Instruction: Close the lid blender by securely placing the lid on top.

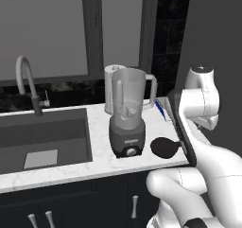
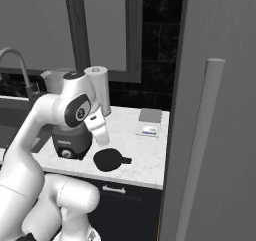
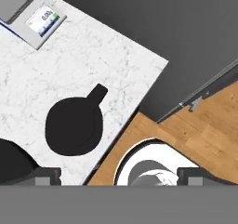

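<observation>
Lid (image 3: 74,126) lies flat on the marble counter (image 3: 93,65) beside the blender (image 1: 127,118), jaws spread apart, legible writing only on the scale's display.

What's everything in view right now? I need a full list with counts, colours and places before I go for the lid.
lid: one, black, flat on the counter right of the blender, tab pointing right, untouched
blender: one, translucent grey jar on a dark grey base, mouth uncovered, near the counter's front edge
white cylinder: one, upright behind the blender
kitchen scale: one, grey with a small display, at the back right of the counter
counter: one, white marble
sink: one, dark, left of the blender
faucet: one, grey, behind the sink
fingers: two, dark, spread wide above the counter edge, holding nothing
</observation>
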Robot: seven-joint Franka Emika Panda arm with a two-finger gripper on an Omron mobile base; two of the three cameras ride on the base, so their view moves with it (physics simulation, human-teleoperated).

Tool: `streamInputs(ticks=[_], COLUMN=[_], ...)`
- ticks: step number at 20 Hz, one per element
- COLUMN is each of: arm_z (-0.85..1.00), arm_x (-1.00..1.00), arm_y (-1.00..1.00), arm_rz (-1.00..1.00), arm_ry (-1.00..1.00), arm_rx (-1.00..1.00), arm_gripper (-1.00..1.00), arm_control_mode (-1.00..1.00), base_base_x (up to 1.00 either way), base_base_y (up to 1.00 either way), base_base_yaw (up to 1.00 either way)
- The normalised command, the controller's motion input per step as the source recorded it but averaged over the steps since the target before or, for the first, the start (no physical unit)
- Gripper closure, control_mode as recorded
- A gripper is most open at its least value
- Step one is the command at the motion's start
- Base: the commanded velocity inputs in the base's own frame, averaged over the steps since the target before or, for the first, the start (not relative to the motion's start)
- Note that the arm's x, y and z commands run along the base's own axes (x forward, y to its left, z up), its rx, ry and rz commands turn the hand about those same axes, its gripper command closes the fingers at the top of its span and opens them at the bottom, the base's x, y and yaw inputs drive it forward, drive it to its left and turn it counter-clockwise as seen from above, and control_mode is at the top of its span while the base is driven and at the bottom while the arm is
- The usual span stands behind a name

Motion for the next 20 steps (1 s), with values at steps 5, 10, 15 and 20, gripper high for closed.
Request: streamInputs(ticks=[5,10,15,20], arm_z=[-0.29,-0.33,-0.39,-0.46], arm_x=[0.10,0.14,0.15,0.17], arm_y=[-0.21,-0.19,-0.13,-0.01], arm_rz=[-0.28,-0.20,-0.08,-0.02], arm_ry=[0.01,0.00,0.00,0.00], arm_rx=[0.08,0.09,0.08,0.06], arm_gripper=[-1.00,-1.00,-1.00,-1.00], arm_control_mode=[-1.00,-1.00,-1.00,-1.00], base_base_x=[0.00,0.00,0.00,0.00], base_base_y=[0.00,0.00,0.00,0.00], base_base_yaw=[0.00,0.00,0.00,0.00])
